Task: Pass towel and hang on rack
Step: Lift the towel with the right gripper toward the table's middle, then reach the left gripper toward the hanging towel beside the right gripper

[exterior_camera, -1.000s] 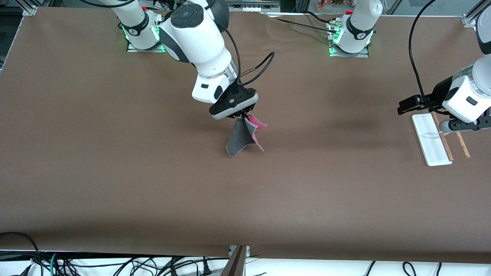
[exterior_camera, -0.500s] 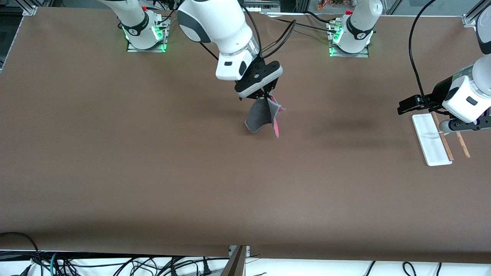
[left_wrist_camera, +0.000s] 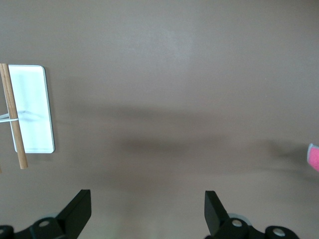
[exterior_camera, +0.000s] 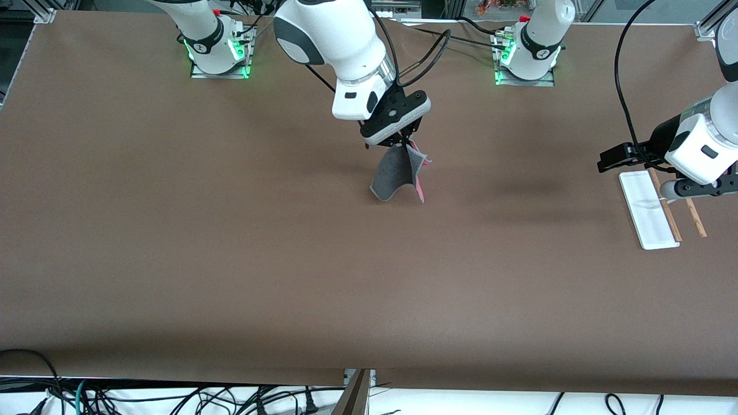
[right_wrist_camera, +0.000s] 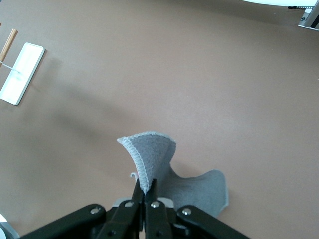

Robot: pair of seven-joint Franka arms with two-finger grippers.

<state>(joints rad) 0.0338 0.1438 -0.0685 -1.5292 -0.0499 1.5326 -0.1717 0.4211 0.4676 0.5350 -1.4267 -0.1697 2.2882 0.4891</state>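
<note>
My right gripper is shut on the top edge of the towel, a dark grey cloth with a pink-red patch, and holds it hanging over the middle of the table. The right wrist view shows the pinched grey cloth between my right gripper's jaws. The rack, a white base with two wooden rods, stands at the left arm's end of the table. My left gripper is open and empty, waiting beside the rack. In the left wrist view the gripper has wide-apart jaws, with the rack and a pink towel corner in sight.
The brown table is bare apart from the rack. Cables hang below the table's near edge. The arm bases stand along the table's edge farthest from the front camera.
My right gripper has carried the hanging towel up and toward the left arm's end of the table, farther from the front camera. The left arm has not moved.
</note>
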